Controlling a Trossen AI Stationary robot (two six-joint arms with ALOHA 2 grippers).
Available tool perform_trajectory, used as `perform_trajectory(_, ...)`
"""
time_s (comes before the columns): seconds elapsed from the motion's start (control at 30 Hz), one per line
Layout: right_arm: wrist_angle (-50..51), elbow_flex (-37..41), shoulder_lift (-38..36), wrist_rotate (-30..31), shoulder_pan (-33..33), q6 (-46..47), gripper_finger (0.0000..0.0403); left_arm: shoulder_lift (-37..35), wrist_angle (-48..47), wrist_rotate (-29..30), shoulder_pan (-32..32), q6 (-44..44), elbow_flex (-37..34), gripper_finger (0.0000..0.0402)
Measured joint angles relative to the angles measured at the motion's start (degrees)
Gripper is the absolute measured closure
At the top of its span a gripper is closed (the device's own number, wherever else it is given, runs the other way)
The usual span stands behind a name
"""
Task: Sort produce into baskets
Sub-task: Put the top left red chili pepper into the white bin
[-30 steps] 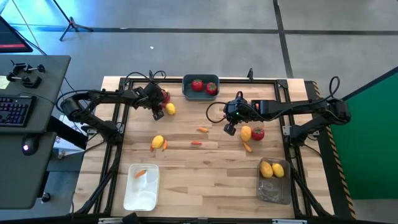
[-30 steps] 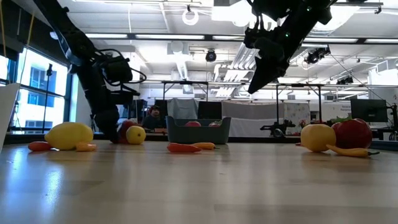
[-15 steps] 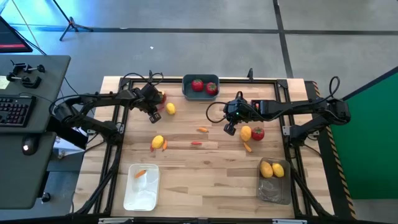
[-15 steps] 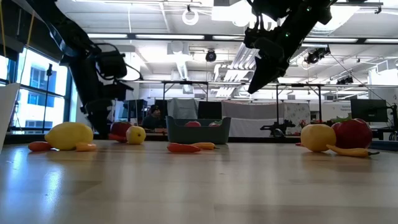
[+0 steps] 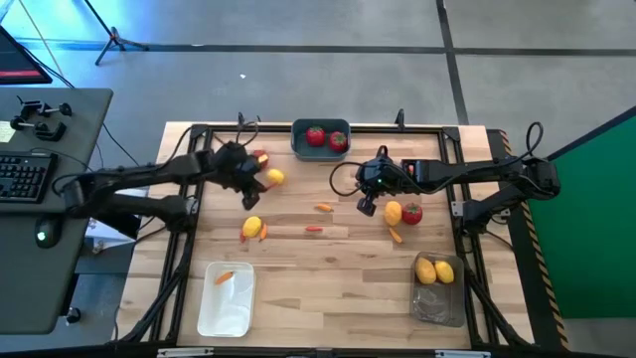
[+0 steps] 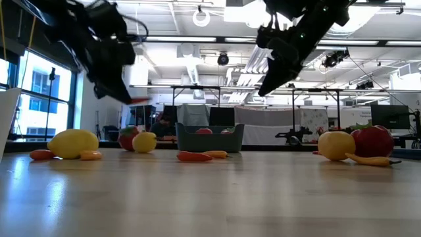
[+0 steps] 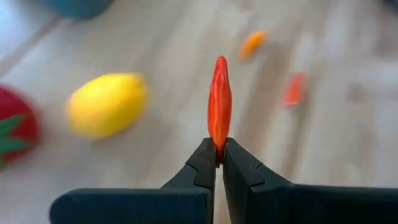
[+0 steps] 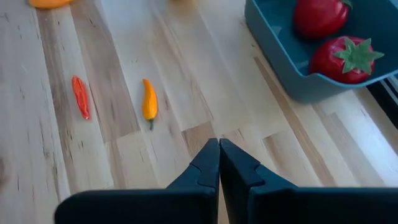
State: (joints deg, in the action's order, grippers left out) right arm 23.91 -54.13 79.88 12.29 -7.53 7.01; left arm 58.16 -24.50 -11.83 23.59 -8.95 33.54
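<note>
My left gripper (image 7: 219,155) is shut on a thin red pepper (image 7: 219,102) and hangs above the table's far left (image 5: 248,186), near a lemon (image 5: 274,177) and a red round fruit (image 5: 260,157) lying on the wood. My right gripper (image 8: 219,148) is shut on nothing and hovers over mid-table (image 5: 366,206), left of a lemon (image 5: 394,212) and a red fruit (image 5: 411,212). Two red fruits lie in the blue-grey basket (image 5: 298,144). The white basket (image 5: 227,308) holds an orange piece, the translucent basket (image 5: 437,303) two lemons. My left gripper pinches one end of the red pepper (image 7: 219,142) between its two fingertips (image 7: 205,160). The pepper sticks out past the tips, in line with the fingers. In the low view the pepper (image 6: 137,100) is lifted well clear of the table.
Two small peppers (image 5: 324,208) (image 5: 314,229) lie mid-table between the arms. A lemon (image 5: 251,227) with an orange piece beside it lies at the left, and an orange piece (image 5: 396,235) lies near the right gripper. A black frame (image 5: 189,199) borders the table.
My left gripper has come up from the table beside the red fruit and lemon, carrying the thin red pepper, which now hangs clear of the wood. The arm has drawn back a little toward the table's near side.
</note>
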Motion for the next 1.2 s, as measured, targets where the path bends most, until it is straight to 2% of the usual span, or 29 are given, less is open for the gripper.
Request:
perform_trajectory(0.2, -2.30, 0.00, 0.00, 0.00, 0.33, 0.50, 0.0402, -7.73, -3.04, -0.11, -14.65, -4.13, 0.04, 0.0401)
perform_trajectory(0.3, -2.58, 0.00, 0.02, 0.00, 0.92, 0.50, 0.0402, -9.86, -3.84, 1.61, -23.22, -7.30, 0.04, 0.0401)
perform_trajectory(0.5, -2.93, 0.00, 0.02, 0.00, 1.55, 1.37, 0.0402, -9.55, -3.89, 8.82, -39.87, -16.61, 0.07, 0.0401)
perform_trajectory(0.63, -2.99, 0.00, 0.02, 0.00, 1.57, 1.95, 0.0402, -7.77, -4.46, 12.39, -48.77, -22.26, 0.07, 0.0401)
perform_trajectory(0.87, -3.48, 0.00, 0.02, 0.00, 1.57, 1.53, 0.0402, -2.62, -7.46, 13.65, -59.68, -28.36, 2.66, 0.0401)
perform_trajectory(1.03, -3.48, 0.00, 0.02, 0.87, 1.53, 1.51, 0.0402, 2.99, -10.16, 14.89, -64.51, -30.13, 7.83, 0.0401)
perform_trajectory(1.2, -3.55, 0.00, 0.02, 1.51, 1.53, 1.49, 0.0402, 8.65, -12.10, 13.81, -68.44, -36.82, 8.50, 0.0401)
